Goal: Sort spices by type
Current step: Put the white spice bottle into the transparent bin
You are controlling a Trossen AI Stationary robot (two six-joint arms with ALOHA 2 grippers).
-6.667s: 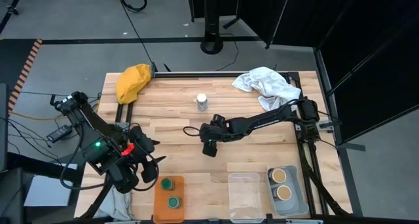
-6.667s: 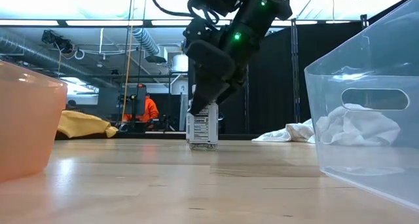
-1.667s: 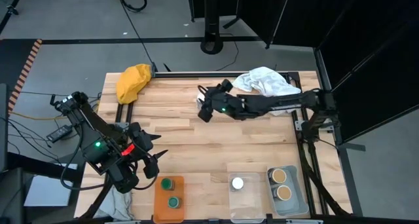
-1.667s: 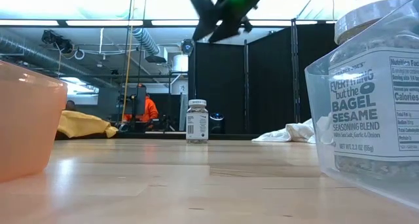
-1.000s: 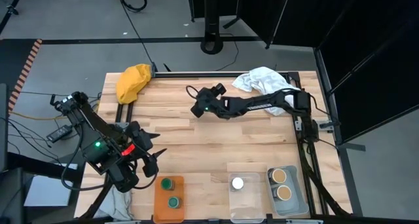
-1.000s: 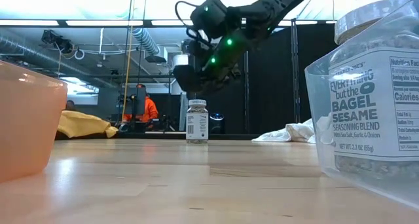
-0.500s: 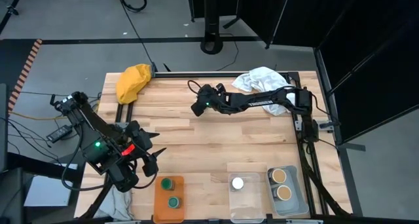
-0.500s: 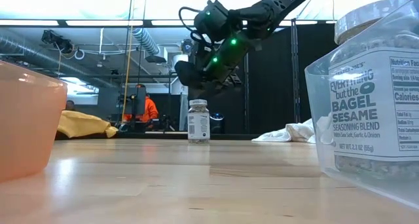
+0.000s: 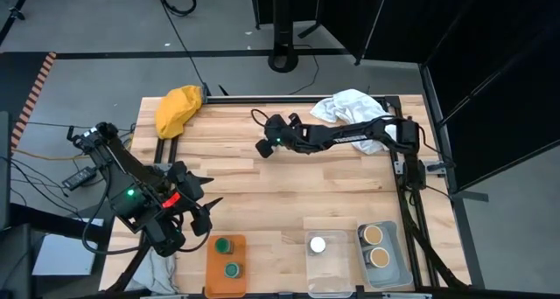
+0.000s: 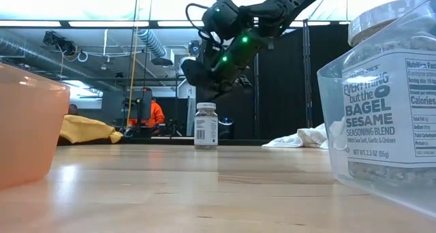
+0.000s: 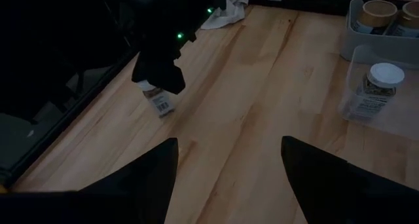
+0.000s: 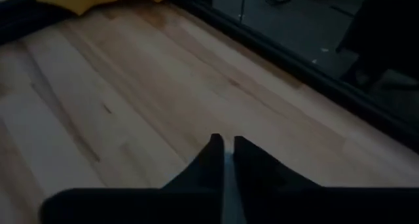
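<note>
A white-lidded jar (image 10: 206,125) stands upright on its base at the table's far middle; in the high view my right gripper (image 9: 262,147) hides it. That gripper (image 10: 208,90) hangs close above its lid, fingers nearly together (image 12: 224,144); I see no touch. The jar also shows in the left wrist view (image 11: 159,101). The other white-lidded jar (image 9: 318,244) stands in the clear tray (image 9: 328,277). Two green-lidded jars (image 9: 224,245) stand in the orange tray (image 9: 213,266), and two tan-lidded jars (image 9: 374,234) stand in the grey tray (image 9: 390,271). My left gripper (image 9: 206,196) waits open at the near left.
A yellow cloth (image 9: 178,109) lies at the far left corner and a white cloth (image 9: 354,111) at the far right. The three trays stand in a row along the near edge. Bare wood lies between them and the far jar.
My right gripper has moved over the far white-lidded jar, close above its lid, and has turned. The jar stands where it was.
</note>
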